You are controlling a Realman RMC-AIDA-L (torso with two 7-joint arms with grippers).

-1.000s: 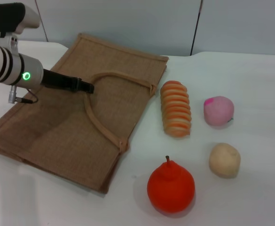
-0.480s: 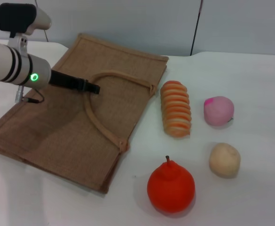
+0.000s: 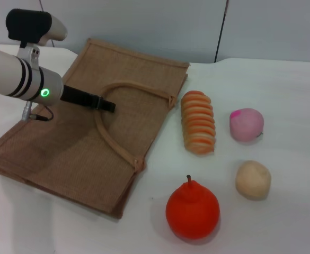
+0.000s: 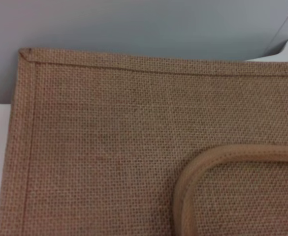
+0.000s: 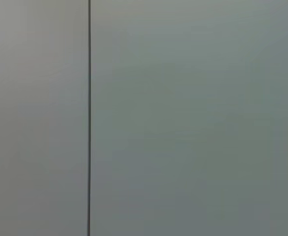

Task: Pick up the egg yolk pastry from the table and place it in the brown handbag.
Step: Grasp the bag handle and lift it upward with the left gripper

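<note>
The egg yolk pastry (image 3: 253, 180) sits on the white bench (image 3: 282, 95), well apart from the brown handbag (image 3: 75, 143) to the pastry's left, with nothing touching it. Taking the pastry as the reference: a pink ball (image 3: 246, 124) lies just behind it, an orange pear-shaped fruit (image 3: 192, 210) lies to its left and slightly nearer the robot, and a ridged orange-and-cream loaf (image 3: 198, 121) lies behind and to its left, between it and the bag. The pastry is a small, pale, matte and slightly lumpy ball; it looks light and probably soft or crumbly, so a firm squeeze could dent it. Being round, it may roll if nudged from one side. The soundest hold appears to be across its widest middle, from above, with light pressure. The left tool (image 3: 107, 105) hangs over the bag, close to the looped handle (image 3: 111, 138), far from the pastry; whether it is open or closed cannot be told. The bag lies flat, its mouth apparently closed, and will likely need opening. The right tool is not visible; its wrist camera shows only a plain grey wall.
</note>
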